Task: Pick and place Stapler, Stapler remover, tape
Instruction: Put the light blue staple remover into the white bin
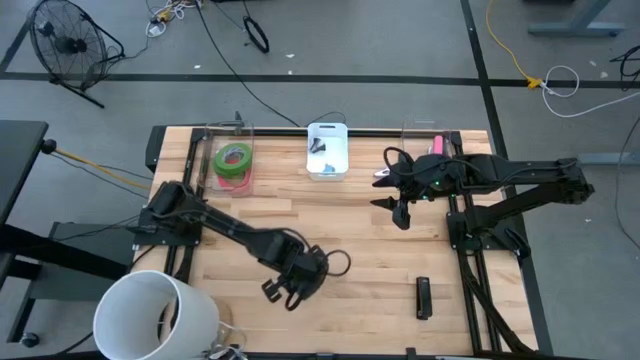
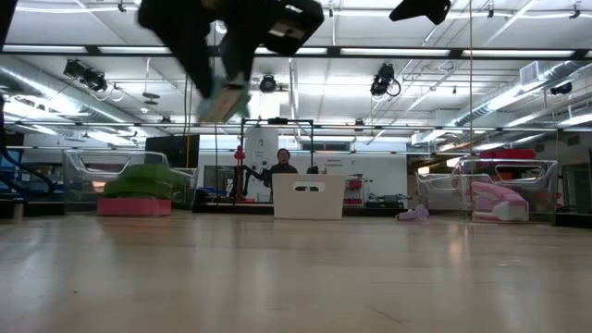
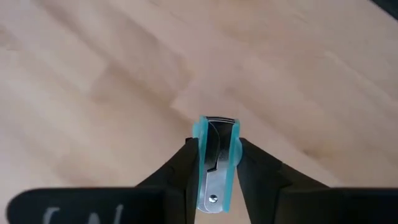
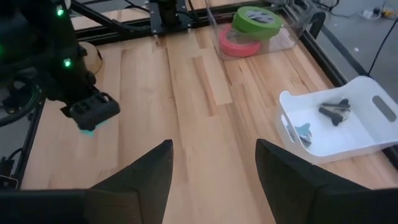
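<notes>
Our left gripper (image 1: 290, 285) hangs above the front middle of the wooden table (image 1: 350, 240), its fingers (image 3: 180, 171) clamped on a teal staple remover (image 3: 216, 165) raised clear of the boards, the arm reaching in from the left side. Our right gripper (image 1: 400, 212) hovers over the right rear of the table with its fingers (image 4: 143, 171) spread apart and holding nothing. At the back left we see a clear bin (image 1: 228, 135) holding the tape (image 1: 233, 160), green rings stacked on a red-pink one. In the back middle sits a white tray (image 1: 327, 170) with two small staple removers, one dark (image 4: 334, 110) and one bluish (image 4: 303, 131). A black stapler (image 1: 423, 297) lies on the front right of the table
</notes>
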